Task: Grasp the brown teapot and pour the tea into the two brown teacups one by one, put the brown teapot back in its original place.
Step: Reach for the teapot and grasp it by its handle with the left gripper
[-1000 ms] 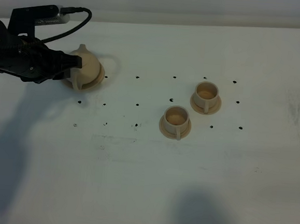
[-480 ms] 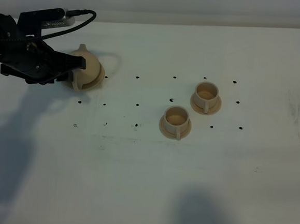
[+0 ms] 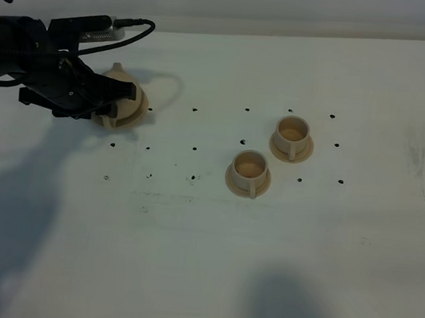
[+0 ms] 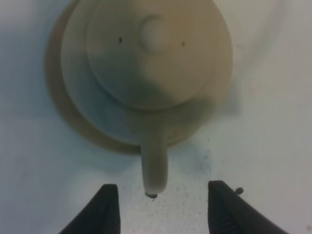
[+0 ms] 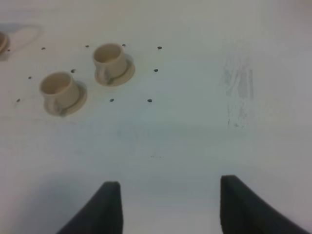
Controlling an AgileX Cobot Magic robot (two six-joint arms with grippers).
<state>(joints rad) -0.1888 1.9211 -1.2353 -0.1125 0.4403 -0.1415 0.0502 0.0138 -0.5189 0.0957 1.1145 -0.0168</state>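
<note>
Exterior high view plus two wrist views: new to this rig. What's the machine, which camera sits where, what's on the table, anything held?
A robot with two arms, each ending in a two-fingered end effector. The wide picture is from a camera high above the table. The other two are from cameras on the wrists, looking past the fingers. On the table: a teapot on a saucer, and two cups. The left end effector is open, with the teapot's handle pointing into its gap. The right end effector is open, short of the cups. Nothing is held.
</note>
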